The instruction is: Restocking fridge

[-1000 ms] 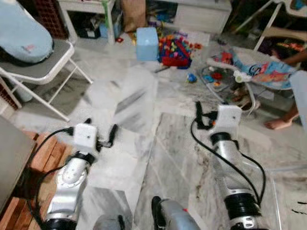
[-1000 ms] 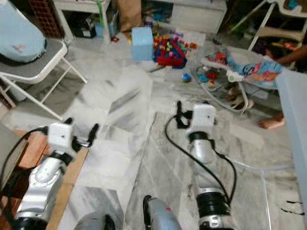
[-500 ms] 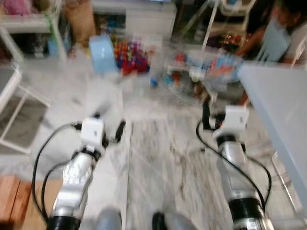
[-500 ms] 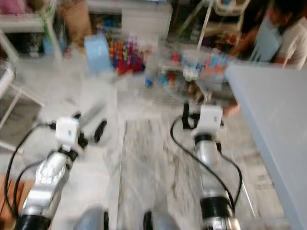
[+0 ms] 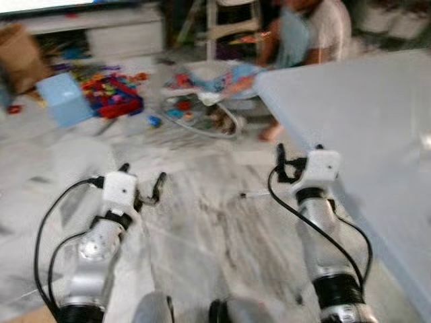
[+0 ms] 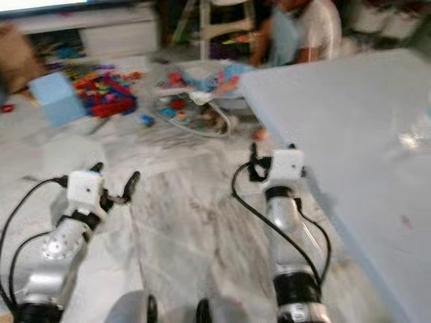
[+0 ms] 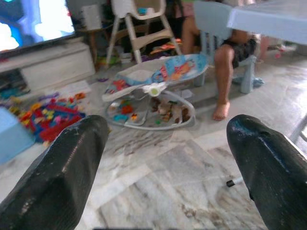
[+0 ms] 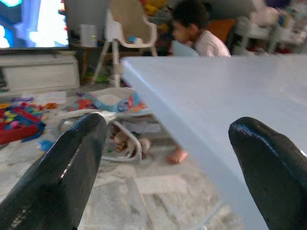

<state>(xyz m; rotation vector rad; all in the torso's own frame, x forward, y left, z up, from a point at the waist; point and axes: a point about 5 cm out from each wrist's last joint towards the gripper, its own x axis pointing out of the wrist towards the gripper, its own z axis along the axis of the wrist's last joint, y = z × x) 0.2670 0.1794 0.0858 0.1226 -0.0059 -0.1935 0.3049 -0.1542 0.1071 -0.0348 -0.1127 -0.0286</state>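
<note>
A pale blue table (image 5: 377, 128) runs along the robot's right, its near edge just beside the right gripper (image 8: 163, 167), with a marble floor (image 5: 202, 229) ahead. Both the right and the left gripper (image 7: 163, 163) are spread wide and hold nothing. No fridge can be seen, and only part of a clear bottle on the table, so weight, slipperiness and a holding spot cannot be judged yet.

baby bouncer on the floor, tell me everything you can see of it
The baby bouncer sits on the marble floor ahead of the robot, between the pile of toy bricks and the pale blue table. It has a colourful printed fabric seat, tilted back, on a curved pale tube frame. Small toys lie inside the frame loop. A seated person's bare foot rests just beside it.
</note>
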